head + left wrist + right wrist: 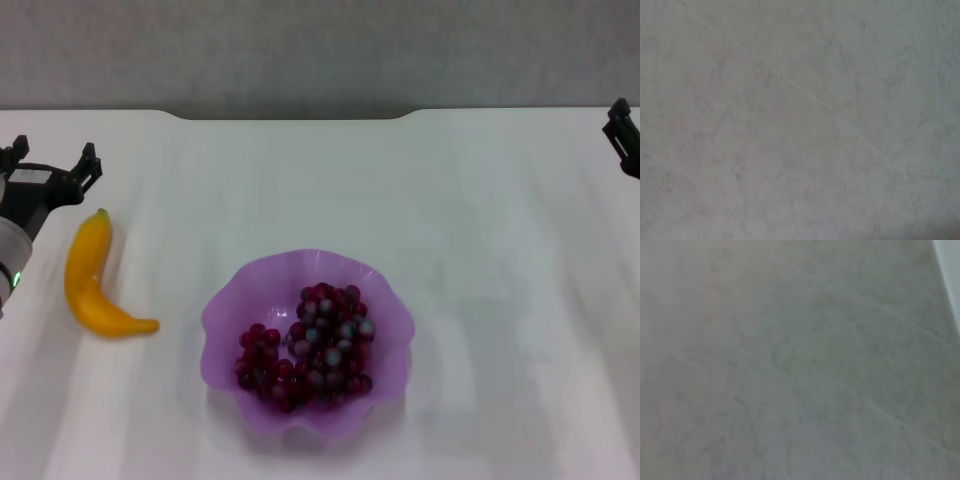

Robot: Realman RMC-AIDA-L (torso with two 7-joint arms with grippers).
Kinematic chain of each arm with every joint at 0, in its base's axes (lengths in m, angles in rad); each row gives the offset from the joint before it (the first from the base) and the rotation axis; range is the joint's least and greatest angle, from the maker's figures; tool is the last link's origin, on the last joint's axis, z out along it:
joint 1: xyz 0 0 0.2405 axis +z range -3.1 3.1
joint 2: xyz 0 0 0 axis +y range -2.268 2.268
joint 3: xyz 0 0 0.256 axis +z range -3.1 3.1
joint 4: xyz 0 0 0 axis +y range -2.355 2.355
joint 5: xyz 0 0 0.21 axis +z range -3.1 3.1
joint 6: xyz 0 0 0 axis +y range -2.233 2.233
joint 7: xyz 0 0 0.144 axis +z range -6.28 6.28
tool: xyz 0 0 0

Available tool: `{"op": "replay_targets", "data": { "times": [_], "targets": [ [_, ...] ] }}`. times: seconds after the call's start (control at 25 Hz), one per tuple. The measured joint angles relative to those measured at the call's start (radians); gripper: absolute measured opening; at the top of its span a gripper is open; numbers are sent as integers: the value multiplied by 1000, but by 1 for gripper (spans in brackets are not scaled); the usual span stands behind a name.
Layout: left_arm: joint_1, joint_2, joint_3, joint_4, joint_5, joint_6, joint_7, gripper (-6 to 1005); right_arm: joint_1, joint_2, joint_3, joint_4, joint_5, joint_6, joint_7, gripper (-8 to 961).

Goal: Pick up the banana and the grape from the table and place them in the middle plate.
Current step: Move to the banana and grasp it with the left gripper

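Grapes [305,350] are seen heaped inside the middle plate [225,310], a translucent purple dish with a wavy rim that sits on the white desk [450,220] toward the near edge of the head view; the bunch fills the centre and the near part of the dish, and its dark red berries are contained within the rim; the banana [90,280] is found lying flat on the desk to the robot's left of the plate, apart from it, with one end pointed away from the robot and the other curled toward the dish; nothing is seen between banana and plate, only bare desk; beyond the desk's far edge a grey textured wall is visible; the left claw [50,165] is held at the left edge of the head view, just beyond the banana's far tip, with its dark prongs spread apart and nothing held between them; no contact with the banana can be made out; the right claw [622,135] is cut by the right edge of the head view, well apart from the plate, and its opening cannot be told; both wrist views are filled by blurred mottled grey surface, save for a pale strip at the upper right edge of the right one.
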Motion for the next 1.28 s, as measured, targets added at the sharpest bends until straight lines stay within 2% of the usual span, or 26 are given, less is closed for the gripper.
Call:
{"op": "replay_targets", "data": {
  "times": [0.24,0.44,0.68,0.92,1.08,1.28],
  "targets": [
    [2,0,2,8,9,-14,-1,877,11,-1,-11,34,-24,2,52,891],
    [5,1,3,78,11,-115,-1,877,7,-1,-11,52,-24,-2,49,891],
    [17,7,-3,209,8,-327,-1,877,6,0,-11,62,-24,-5,49,891],
    [57,18,-17,403,6,-559,0,877,4,-1,-11,62,-24,-2,49,891],
    [76,23,-67,521,11,-736,8,876,4,-1,-14,66,-24,0,49,891],
    [77,22,-143,607,14,-915,59,876,5,-2,-25,66,-25,0,49,891]
  ]
}}
